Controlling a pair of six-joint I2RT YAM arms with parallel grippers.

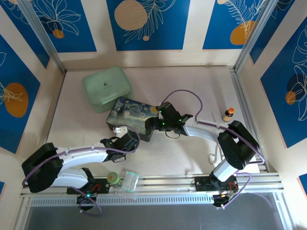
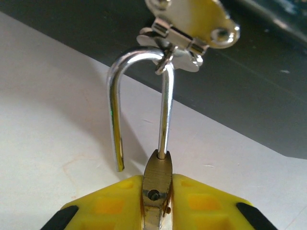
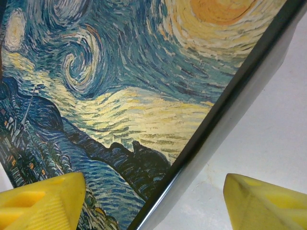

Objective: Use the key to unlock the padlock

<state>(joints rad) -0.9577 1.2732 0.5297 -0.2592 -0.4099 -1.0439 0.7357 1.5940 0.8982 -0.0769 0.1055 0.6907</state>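
The padlock [image 2: 157, 179] has its small brass body pinched between the yellow fingers of my left gripper [image 2: 158, 184], which is shut on it. Its silver shackle [image 2: 139, 62] stands open: one leg hangs free, and the loop is hooked through the metal hasp [image 2: 192, 28] of the painted box [image 1: 134, 117]. In the top view my left gripper [image 1: 123, 139] sits at the box's near-left side. My right gripper [image 3: 153, 191] is open and straddles the box's dark edge [image 3: 211, 124], with one finger over the lid and the other over the table. The key is out of view.
A pale green case [image 1: 106, 87] lies behind the box. A small brown bottle [image 1: 228, 114] stands near the right wall. A clear plastic bag [image 1: 129, 179] and a green-capped item [image 1: 113, 178] sit at the near rail between the arm bases.
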